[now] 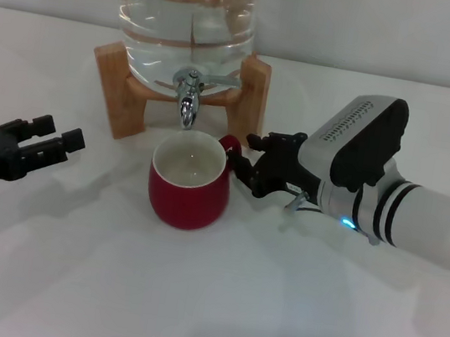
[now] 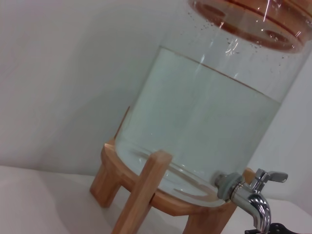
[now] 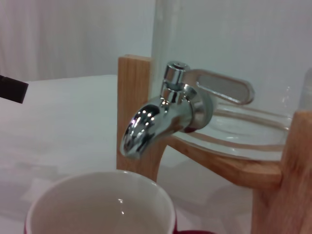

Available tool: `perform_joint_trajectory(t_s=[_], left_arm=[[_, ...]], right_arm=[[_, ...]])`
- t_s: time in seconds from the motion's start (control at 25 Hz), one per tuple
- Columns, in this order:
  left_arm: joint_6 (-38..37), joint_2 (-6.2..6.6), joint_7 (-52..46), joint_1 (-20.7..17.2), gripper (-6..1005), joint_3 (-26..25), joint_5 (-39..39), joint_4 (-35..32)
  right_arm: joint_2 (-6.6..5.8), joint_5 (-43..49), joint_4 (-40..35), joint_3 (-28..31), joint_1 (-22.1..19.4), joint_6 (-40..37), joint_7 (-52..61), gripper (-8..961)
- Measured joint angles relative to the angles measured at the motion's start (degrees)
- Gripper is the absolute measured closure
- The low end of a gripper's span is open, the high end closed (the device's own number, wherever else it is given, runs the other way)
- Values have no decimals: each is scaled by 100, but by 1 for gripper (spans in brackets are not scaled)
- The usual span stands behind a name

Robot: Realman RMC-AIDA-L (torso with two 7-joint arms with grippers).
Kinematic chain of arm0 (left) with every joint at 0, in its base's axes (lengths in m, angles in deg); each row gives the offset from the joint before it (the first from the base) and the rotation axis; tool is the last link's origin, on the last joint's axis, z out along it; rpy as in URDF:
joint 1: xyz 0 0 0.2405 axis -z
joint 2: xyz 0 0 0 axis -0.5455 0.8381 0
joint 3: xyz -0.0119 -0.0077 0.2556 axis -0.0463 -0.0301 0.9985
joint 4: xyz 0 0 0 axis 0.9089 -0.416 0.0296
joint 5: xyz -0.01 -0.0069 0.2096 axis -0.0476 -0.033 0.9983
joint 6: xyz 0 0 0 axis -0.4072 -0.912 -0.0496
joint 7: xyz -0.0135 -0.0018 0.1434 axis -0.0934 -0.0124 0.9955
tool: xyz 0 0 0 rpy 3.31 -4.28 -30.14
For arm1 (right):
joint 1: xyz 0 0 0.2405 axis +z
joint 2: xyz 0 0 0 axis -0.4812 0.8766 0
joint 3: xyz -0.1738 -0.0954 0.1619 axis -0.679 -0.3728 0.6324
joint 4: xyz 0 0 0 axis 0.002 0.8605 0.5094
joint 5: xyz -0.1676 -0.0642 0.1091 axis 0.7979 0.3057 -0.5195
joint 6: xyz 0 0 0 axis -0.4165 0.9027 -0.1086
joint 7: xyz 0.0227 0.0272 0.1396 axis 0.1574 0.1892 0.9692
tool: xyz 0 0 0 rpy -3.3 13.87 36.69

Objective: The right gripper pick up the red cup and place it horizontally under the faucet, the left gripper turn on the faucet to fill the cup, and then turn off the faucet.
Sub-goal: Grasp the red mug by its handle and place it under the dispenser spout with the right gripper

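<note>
The red cup point(image 1: 188, 188) stands upright on the white table, its white inside showing, right below the spout of the chrome faucet point(image 1: 188, 99). My right gripper point(image 1: 241, 161) reaches in from the right, its fingers closed around the cup's small handle. My left gripper point(image 1: 54, 134) is open and empty at the left, well apart from the faucet. In the right wrist view the faucet point(image 3: 161, 117) hangs just above the cup's rim point(image 3: 97, 204), and no water is running. The left wrist view shows the faucet point(image 2: 251, 195) from the side.
The glass water jar point(image 1: 188, 19) sits in a wooden stand point(image 1: 118, 89) at the back middle of the table point(image 1: 186, 315). The faucet's thin lever point(image 3: 224, 87) points sideways along the jar. A pale wall rises behind the table.
</note>
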Motion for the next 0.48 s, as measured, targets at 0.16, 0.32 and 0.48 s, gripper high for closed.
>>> perform_joint_trajectory(t_s=[0.16,0.32,0.48], left_arm=[[-1,8,-6,-8,183,-6,0,-11],[-6,22,-7,-4,183,-9,0,-19],[-4,34,-8,-2,183,-9,1,-32]], right_arm=[[-20,0,17,2,-72,6,7,597],[-40,-1,30,20,-143,19,14,595],[-66,-1,41,37,-263,253,49,594]])
